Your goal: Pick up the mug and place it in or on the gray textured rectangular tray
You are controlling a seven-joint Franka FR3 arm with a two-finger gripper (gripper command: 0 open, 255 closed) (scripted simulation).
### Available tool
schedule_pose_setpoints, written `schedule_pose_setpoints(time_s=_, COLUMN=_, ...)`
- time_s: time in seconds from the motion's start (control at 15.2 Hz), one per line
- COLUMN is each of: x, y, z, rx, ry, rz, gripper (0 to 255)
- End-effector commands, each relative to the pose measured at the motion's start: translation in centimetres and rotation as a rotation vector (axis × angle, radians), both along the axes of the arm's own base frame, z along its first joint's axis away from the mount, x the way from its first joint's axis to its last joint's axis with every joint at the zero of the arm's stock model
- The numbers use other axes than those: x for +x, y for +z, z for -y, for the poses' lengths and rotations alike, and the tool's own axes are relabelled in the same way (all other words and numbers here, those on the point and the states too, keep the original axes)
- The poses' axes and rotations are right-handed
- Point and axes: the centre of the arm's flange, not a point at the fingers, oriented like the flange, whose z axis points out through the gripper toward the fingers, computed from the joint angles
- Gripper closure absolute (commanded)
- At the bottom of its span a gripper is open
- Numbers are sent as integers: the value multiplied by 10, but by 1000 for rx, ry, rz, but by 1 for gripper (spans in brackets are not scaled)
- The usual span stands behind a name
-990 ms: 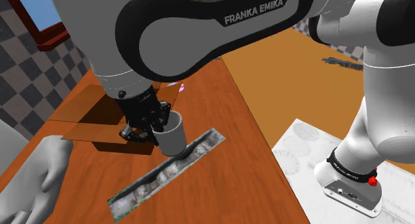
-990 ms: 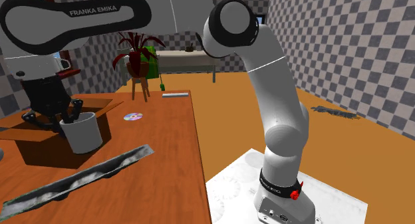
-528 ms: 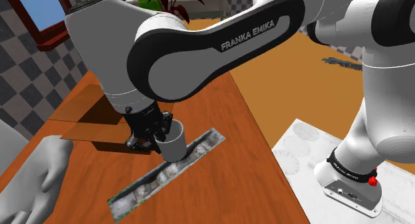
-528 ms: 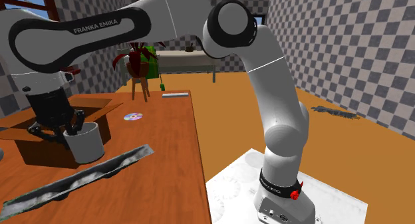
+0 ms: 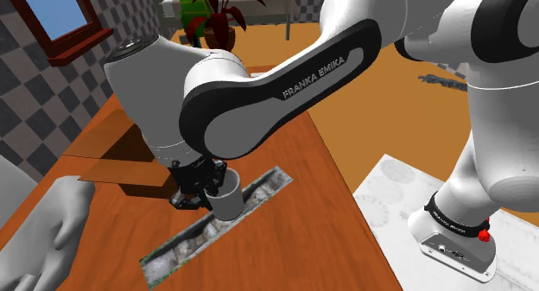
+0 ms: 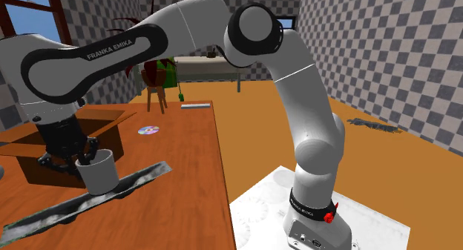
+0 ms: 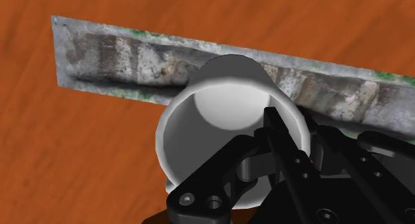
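Gripper [image 5: 204,186] (black) clasps white mug [image 5: 230,205] — over grey tray [image 5: 185,243].

1. Tray [image 5: 183,243] mid-length is taken by mug [image 5: 228,197] in the clasp of gripper [image 5: 206,189]; both tray ends bare.
2. Tray's long side away from stand: open brown box [image 5: 108,153] close by, blocks.
3. Tray's stand side: bare table [image 5: 298,216], free passage.
4. Pale grey lump [image 5: 52,230] sits away from tray.

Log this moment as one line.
phase: placing | gripper: shut on mug rim | mug: upright, over tray | tray contact: cannot tell | release: not yet
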Motion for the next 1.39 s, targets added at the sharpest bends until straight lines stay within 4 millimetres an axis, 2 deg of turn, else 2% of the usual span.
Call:
schedule_pose_setpoints(time_s=0.0, x=-1, y=-5, z=0, rx=1, ry=0, rz=0, gripper=255)
schedule_pose_setpoints(time_s=0.46, x=-1, y=-5, z=0, rx=1, ry=0, rz=0, gripper=255)
schedule_pose_setpoints(time_s=0.53, x=-1, y=-5, z=0, rx=1, ry=0, rz=0, gripper=0)
schedule_pose_setpoints(time_s=0.86, x=-1, y=-5, z=0, rx=1, ry=0, rz=0, gripper=0)
schedule_pose_setpoints(time_s=1.12, x=2, y=45, z=-4, rx=0, ry=0, rz=0, gripper=0)
schedule_pose_setpoints(time_s=1.32, x=2, y=45, z=-4, rx=1, ry=0, rz=0, gripper=0)
